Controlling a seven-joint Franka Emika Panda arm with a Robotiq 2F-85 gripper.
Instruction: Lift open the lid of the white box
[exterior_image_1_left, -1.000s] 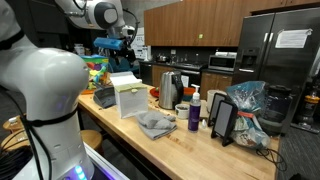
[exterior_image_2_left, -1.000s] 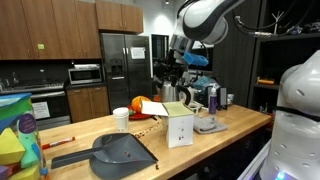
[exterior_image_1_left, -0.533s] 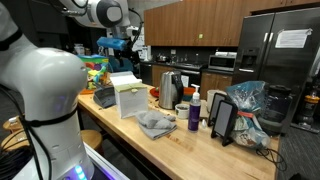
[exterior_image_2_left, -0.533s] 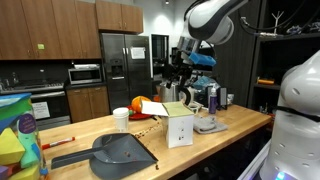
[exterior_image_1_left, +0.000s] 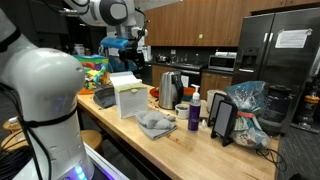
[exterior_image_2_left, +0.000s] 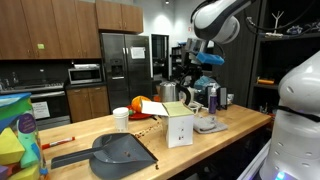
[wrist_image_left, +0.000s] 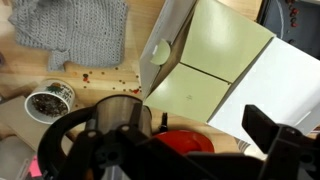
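Observation:
The white box (exterior_image_1_left: 130, 100) stands on the wooden counter (exterior_image_1_left: 190, 145), with its lid (exterior_image_1_left: 122, 79) tipped up and back. It shows in both exterior views (exterior_image_2_left: 180, 128). In the wrist view I look down into the box's pale open top (wrist_image_left: 215, 55), and the white lid (wrist_image_left: 285, 85) lies out to the right. My gripper (exterior_image_1_left: 135, 50) hangs in the air well above and behind the box (exterior_image_2_left: 184, 72). Its dark fingers (wrist_image_left: 175, 150) are spread apart and hold nothing.
A grey cloth (exterior_image_1_left: 155, 123) lies next to the box. A dark dustpan (exterior_image_2_left: 120, 150), a white cup (exterior_image_2_left: 121, 118), a red bowl (wrist_image_left: 185, 140), a steel kettle (exterior_image_1_left: 170, 88), a purple bottle (exterior_image_1_left: 194, 115) and a stand with bags (exterior_image_1_left: 235, 115) crowd the counter.
The gripper has drifted sideways and slightly down, towards the space over the box, still open. The box and its lid have not moved.

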